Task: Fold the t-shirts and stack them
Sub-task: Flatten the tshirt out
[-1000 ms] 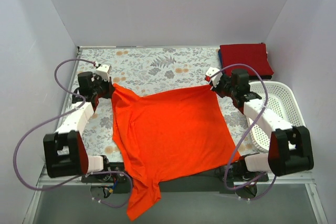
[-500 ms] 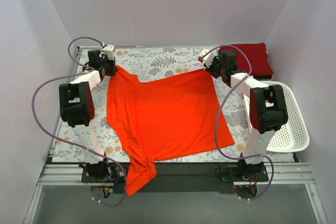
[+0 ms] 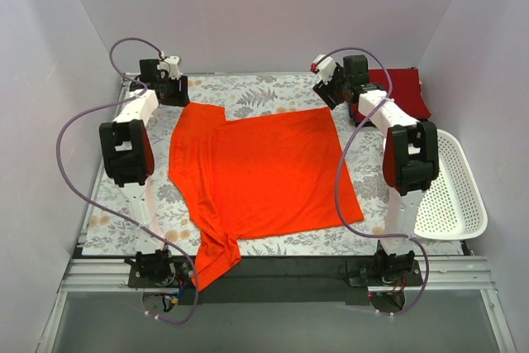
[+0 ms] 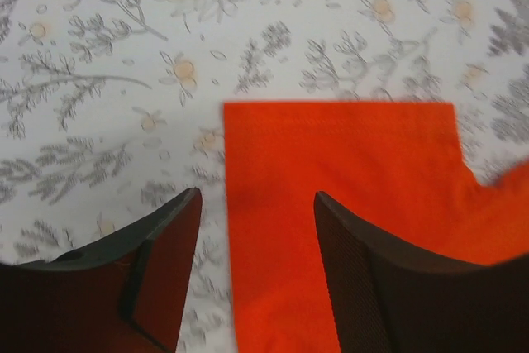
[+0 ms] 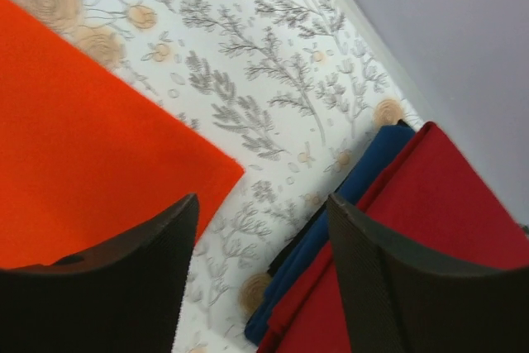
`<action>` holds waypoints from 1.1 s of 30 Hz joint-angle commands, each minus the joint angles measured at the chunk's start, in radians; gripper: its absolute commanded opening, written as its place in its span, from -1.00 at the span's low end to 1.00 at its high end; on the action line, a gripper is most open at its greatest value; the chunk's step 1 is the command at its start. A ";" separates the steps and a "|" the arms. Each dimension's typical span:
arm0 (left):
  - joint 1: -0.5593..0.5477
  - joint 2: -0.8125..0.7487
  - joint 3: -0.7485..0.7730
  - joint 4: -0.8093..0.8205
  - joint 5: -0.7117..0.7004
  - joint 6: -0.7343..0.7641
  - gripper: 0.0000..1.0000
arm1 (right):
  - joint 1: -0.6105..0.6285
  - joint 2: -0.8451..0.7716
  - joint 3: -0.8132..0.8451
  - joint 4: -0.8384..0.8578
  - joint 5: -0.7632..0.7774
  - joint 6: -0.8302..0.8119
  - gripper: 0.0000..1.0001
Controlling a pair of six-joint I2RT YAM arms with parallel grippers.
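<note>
Floral cloth (image 3: 264,93) covers the table. Orange-red t-shirt (image 3: 260,175) lies flat at centre, one sleeve hanging off at 7 o'clock. Basket (image 3: 450,196) at 4. Crimson t-shirt (image 3: 405,88) folded at 1. The blue t-shirt (image 5: 347,204) beneath it shows best on the right wrist cam. Left gripper (image 4: 256,196) at 11 and right gripper (image 5: 260,200) at 1 both have fingers apart and hold nothing.

Bright, even, diffuse light from above. Shadows faint and soft. Top view sharp throughout. Left wrist view: floral cloth (image 4: 99,80) smeared low in frame; left tool (image 4: 256,196) dark, out of focus.
</note>
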 commanded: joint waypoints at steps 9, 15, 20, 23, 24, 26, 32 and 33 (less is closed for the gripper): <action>-0.007 -0.528 -0.475 -0.681 0.210 0.145 0.18 | 0.032 -0.248 -0.102 -0.671 -0.232 0.002 0.56; -0.014 -0.519 -0.561 -0.675 0.121 0.145 0.04 | 0.038 -0.233 -0.236 -0.684 -0.219 0.010 0.23; -0.011 -0.451 -0.601 -0.599 -0.037 0.137 -0.07 | 0.035 -0.170 -0.279 -0.674 -0.162 0.007 -0.01; 0.018 -0.379 -0.577 -0.572 -0.124 0.150 -0.11 | 0.024 -0.131 -0.278 -0.651 -0.121 -0.003 -0.05; 0.036 -0.359 -0.548 -0.568 -0.150 0.151 -0.11 | 0.018 -0.118 -0.273 -0.645 -0.104 -0.004 -0.05; 0.052 -0.298 -0.508 -0.554 -0.178 0.157 -0.11 | 0.013 -0.070 -0.247 -0.639 -0.085 -0.007 -0.07; 0.076 -0.190 -0.347 -0.515 -0.331 0.197 -0.15 | 0.007 -0.004 -0.118 -0.648 -0.085 0.013 -0.08; 0.078 -0.190 -0.328 -0.514 -0.341 0.202 -0.14 | 0.007 -0.002 -0.092 -0.650 -0.099 0.017 -0.07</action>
